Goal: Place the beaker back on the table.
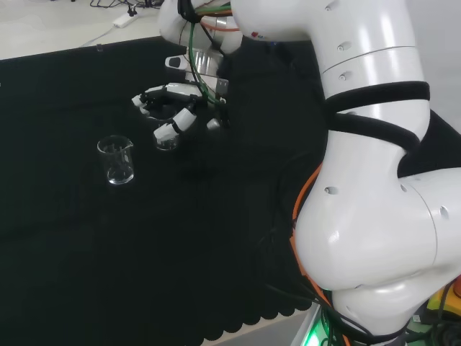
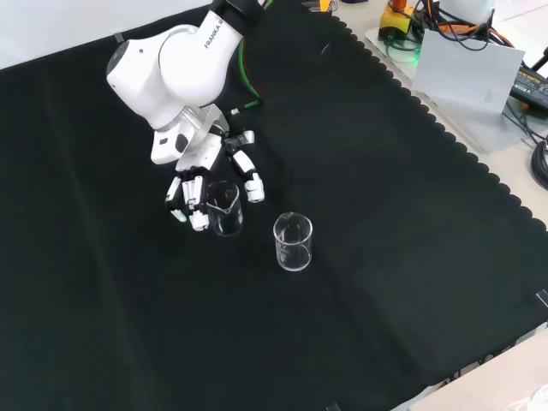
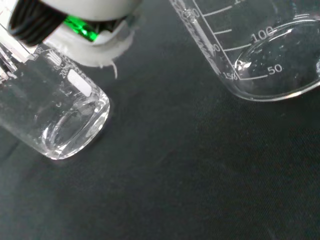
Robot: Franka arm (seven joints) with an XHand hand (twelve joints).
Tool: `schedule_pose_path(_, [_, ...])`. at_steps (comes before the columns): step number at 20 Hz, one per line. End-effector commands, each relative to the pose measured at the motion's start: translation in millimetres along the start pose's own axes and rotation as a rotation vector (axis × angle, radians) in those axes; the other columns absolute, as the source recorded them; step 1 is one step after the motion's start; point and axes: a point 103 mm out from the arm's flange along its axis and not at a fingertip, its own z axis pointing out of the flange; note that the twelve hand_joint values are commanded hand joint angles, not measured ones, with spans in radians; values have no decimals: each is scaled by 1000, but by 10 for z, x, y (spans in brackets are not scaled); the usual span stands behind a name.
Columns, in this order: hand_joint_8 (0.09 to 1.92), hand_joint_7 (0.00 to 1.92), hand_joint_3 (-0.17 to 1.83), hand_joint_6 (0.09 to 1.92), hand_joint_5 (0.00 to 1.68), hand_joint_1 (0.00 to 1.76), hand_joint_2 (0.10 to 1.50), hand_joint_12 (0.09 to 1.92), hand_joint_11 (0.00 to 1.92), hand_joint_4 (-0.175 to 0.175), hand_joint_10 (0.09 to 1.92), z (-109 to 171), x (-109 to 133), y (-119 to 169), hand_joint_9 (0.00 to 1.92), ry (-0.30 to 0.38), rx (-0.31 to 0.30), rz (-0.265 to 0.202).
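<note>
In the front view the hand (image 2: 201,175) hangs from the white arm (image 2: 175,64) near the middle of the black cloth (image 2: 385,214), with its fingers (image 2: 253,187) curled down around a small clear beaker (image 2: 223,208). The beaker sits upright between them, a finger on its right and others on its left. Its base looks to be at or very near the cloth, though whether it actually rests there cannot be told. A second clear beaker (image 2: 293,241) stands upright on the cloth just to the right of and a little nearer than the held one, apart from the hand. In the head view the hand (image 1: 176,108) reaches out to the left of the big white arm links (image 1: 374,144), fingers curved downward over the held beaker (image 1: 167,141), which shows faintly beneath the fingertips. The free second beaker (image 1: 117,160) stands to its left and slightly nearer, its spout pointing right. In the wrist view the held beaker (image 3: 60,120) appears close and tilted across the frame beside a blurred white part of the hand (image 3: 75,20), and the second beaker (image 3: 260,55), with printed graduation marks on its wall, stands apart from it on the cloth (image 3: 175,175).
</note>
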Motion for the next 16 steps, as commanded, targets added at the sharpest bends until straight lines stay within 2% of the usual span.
schedule_pose_path(1, [87,614,371,142,355,847,545,1298,0,-55,87,-427,157,-421,667,-43,-68,47])
schedule_pose_path(4, [87,617,368,136,371,845,550,1312,0,-57,87,-545,279,-677,668,-55,-123,92])
schedule_pose_path(5, [87,620,368,135,375,844,554,1315,0,-58,87,-631,341,-901,672,-59,-147,119])
schedule_pose_path(7, [87,622,368,133,382,843,558,1318,0,-58,87,-678,385,-1060,679,-63,-160,145])
schedule_pose_path(10, [87,619,369,132,388,843,563,1321,0,-59,87,-636,457,-1309,682,-53,-180,190])
schedule_pose_path(16, [87,612,372,125,390,848,574,1329,0,-60,87,-530,603,-1627,695,-49,-216,237])
